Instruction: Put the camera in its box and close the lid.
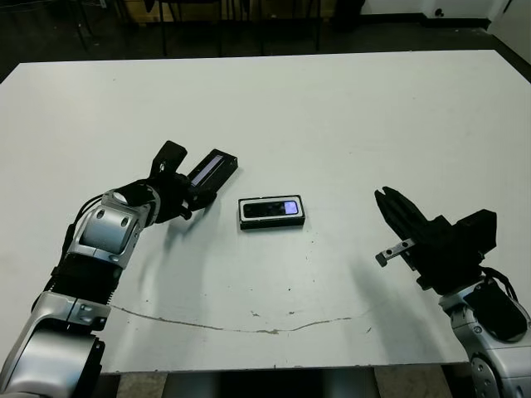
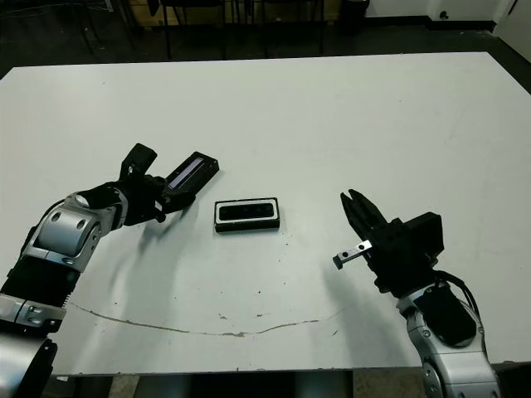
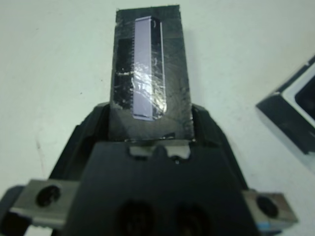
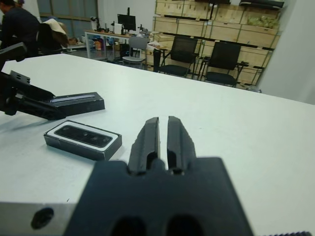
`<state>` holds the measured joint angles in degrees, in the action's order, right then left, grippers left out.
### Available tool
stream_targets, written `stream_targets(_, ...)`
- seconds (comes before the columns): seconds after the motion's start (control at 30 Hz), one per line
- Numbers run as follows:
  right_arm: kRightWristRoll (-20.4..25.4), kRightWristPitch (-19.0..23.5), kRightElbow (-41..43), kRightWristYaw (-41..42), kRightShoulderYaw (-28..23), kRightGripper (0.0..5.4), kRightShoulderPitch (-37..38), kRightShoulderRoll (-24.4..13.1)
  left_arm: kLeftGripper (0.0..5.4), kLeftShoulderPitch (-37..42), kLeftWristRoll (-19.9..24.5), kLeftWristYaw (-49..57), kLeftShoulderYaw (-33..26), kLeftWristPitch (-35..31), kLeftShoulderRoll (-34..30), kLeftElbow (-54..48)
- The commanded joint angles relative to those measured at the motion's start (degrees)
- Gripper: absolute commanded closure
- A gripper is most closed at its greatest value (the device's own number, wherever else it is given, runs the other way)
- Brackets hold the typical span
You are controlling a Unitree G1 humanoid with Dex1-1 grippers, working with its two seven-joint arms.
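Observation:
The box point(image 1: 243, 213), a black tray with white lining, sits open near the table's middle. The camera point(image 1: 267, 209) lies inside it, its bluish window toward the right end. Left of the box, my left gripper point(image 1: 184, 184) is shut on the near end of the lid point(image 1: 212, 171), a flat black cover with a pale stripe point(image 3: 146, 69). The lid points away to the far right, a little apart from the box. My right gripper point(image 1: 385, 199) hovers well to the right of the box, slightly open with nothing in it point(image 4: 160, 122).
A thin dark scratch line point(image 1: 249, 328) runs along the white table point(image 1: 332, 108) near its front edge. Beyond the table's far side are chairs point(image 4: 224, 61), desks, shelves and a person point(image 4: 14, 24).

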<state>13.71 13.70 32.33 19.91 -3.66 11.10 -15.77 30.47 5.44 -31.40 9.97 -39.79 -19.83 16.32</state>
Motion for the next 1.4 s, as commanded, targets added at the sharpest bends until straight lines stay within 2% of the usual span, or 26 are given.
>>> stream_targets(0.03, -0.5, 1.9, 0.2, -1.1, -0.3, 5.40, 0.7, -0.6, 2.69, -1.1, -0.6, 0.1, 0.4, -1.1, 0.2, 2.2)
stream_targets(0.23, -0.4, 1.7, 0.1, -1.3, -0.3, 5.40, 0.9, -0.5, 2.69, -2.7, 0.5, 3.4, -2.0, -2.7, 2.9, 0.6)
stream_targets(0.43, -2.0, 3.1, 1.1, -2.4, 0.0, 5.40, 1.1, -0.9, 2.69, -5.0, 2.5, 2.7, -4.1, -0.6, 3.7, -2.5)
stream_targets(0.63, -0.8, 0.4, -2.4, -0.9, -0.4, 5.40, 0.6, -0.4, 2.69, -7.5, 7.0, -1.3, -6.7, -0.3, 1.4, -12.9)
stream_targets(0.8, 0.4, -1.9, -5.8, 1.4, -0.4, 5.40, -0.5, -1.1, 2.69, -6.4, 9.8, -8.2, -7.4, 1.6, -3.3, -15.9)
stream_targets(1.07, 0.4, -2.5, -7.3, 3.2, 0.0, 5.40, -1.9, -1.7, 2.69, -1.7, 7.6, -21.9, -2.4, 12.0, -10.3, -10.9)
stream_targets(1.23, 1.2, -2.2, -7.8, 3.9, -0.2, 5.40, -2.1, -1.7, 2.69, 2.2, 7.0, -28.8, 0.2, 13.4, -11.6, -5.6)
stream_targets(1.4, 2.1, -5.9, -10.5, 6.5, -0.5, 5.40, -2.6, -1.8, 2.69, 3.9, 5.8, -31.1, 2.2, 13.1, -11.5, -3.4)
